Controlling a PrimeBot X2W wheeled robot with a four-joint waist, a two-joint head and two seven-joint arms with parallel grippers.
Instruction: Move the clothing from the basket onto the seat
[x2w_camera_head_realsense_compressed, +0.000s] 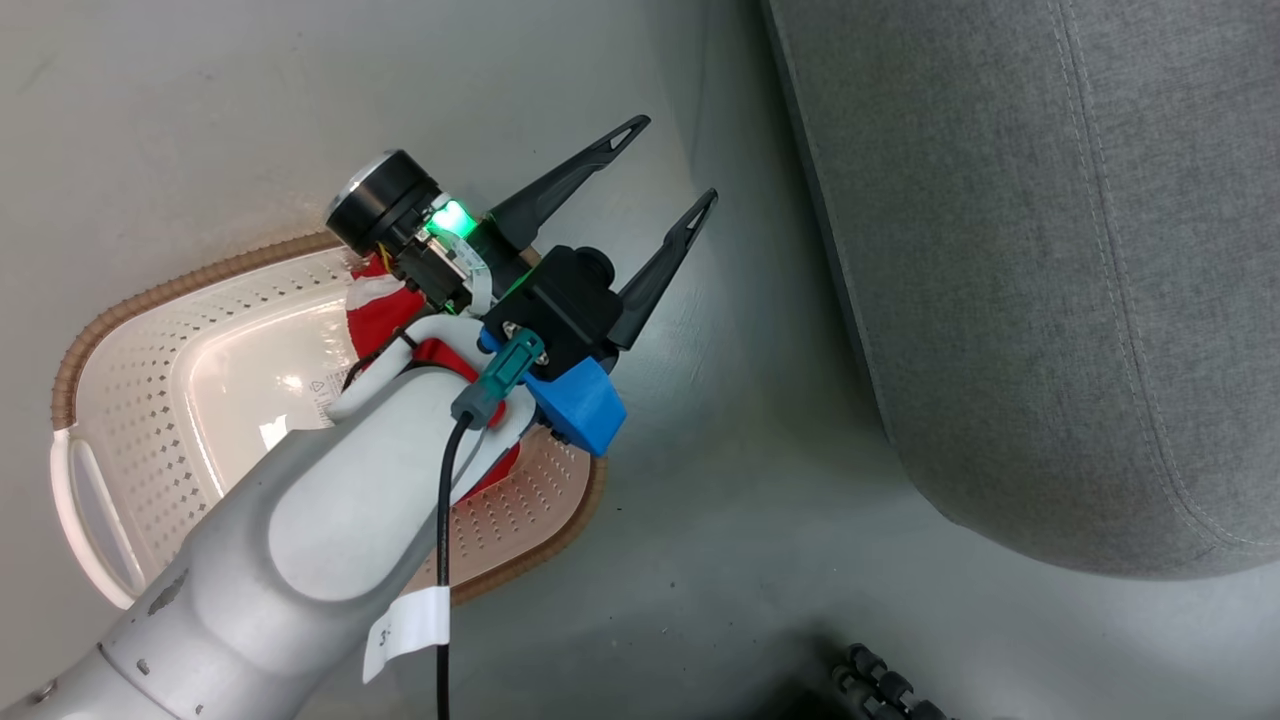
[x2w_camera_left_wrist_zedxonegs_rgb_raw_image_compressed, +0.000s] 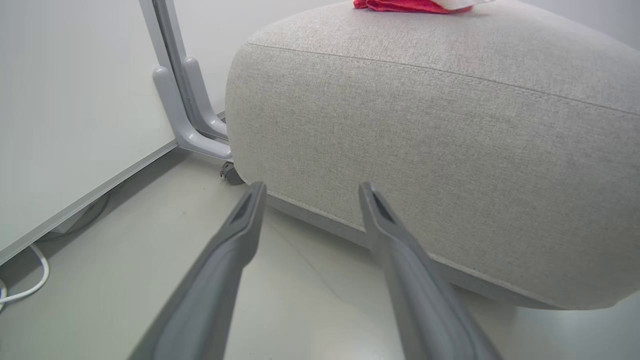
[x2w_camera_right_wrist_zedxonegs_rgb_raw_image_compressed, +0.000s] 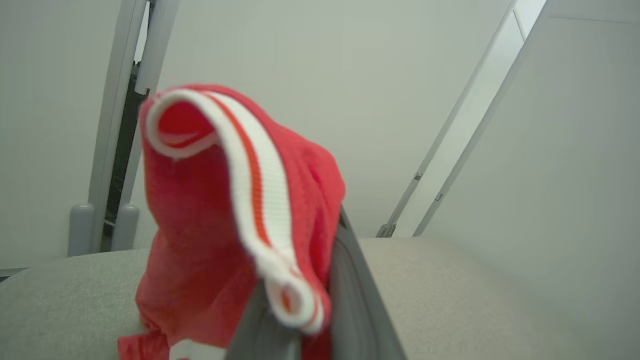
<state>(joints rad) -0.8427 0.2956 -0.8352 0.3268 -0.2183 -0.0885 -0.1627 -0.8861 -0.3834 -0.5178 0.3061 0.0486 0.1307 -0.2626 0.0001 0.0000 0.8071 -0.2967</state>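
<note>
Head view: the left tool (x2w_camera_head_realsense_compressed: 676, 157) hangs empty, fingers spread, beside the basket (x2w_camera_head_realsense_compressed: 130, 400), which holds red clothing (x2w_camera_head_realsense_compressed: 375, 310). Left wrist view: a red piece (x2w_camera_left_wrist_zedxonegs_rgb_raw_image_compressed: 400, 5) lies on the seat (x2w_camera_left_wrist_zedxonegs_rgb_raw_image_compressed: 425, 125). Right wrist view: the right tool (x2w_camera_right_wrist_zedxonegs_rgb_raw_image_compressed: 305, 270) pinches a striped garment (x2w_camera_right_wrist_zedxonegs_rgb_raw_image_compressed: 200, 225) above it. Roughly midway, I'd judge.

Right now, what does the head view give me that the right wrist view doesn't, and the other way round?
Head view: the basket on the floor, with a red garment lying in it, partly hidden by the left arm. The left gripper is open over bare floor between the basket and the seat.

Right wrist view: the right gripper is shut on a striped garment, held up over the seat, with pale wall panels behind.

Both: the grey seat, and one garment each.
</note>
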